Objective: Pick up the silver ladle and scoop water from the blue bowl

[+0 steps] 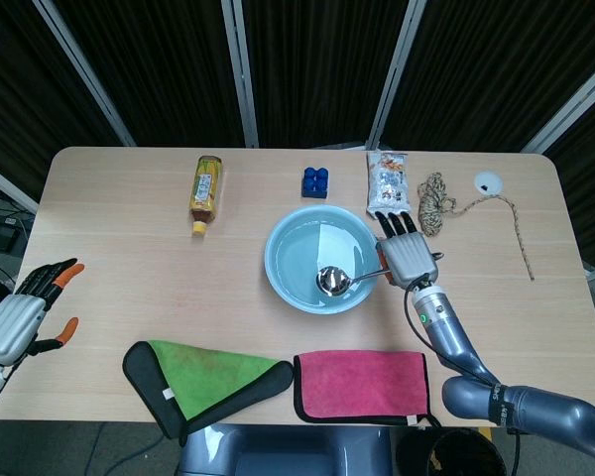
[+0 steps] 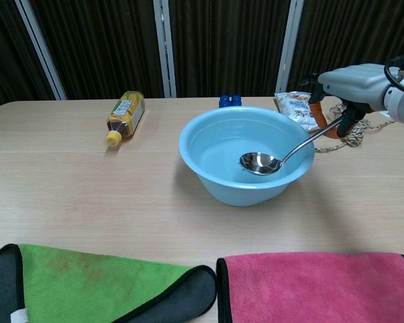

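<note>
Nearest us lie the green cloth [image 2: 87, 282] and pink cloth [image 2: 320, 286] on the tabletop [image 1: 129, 238]. At nine o'clock our left robot hand [image 1: 25, 312] idles, fingers apart, empty. Centre, the blue bowl [image 1: 288, 283] holds water. Our right robot hand [image 2: 353, 84], at three o'clock, grips the silver ladle [image 2: 259, 162] by its handle end, cup dipped inside the bowl. We judge it stiff, light and slick: hold firmly.
</note>
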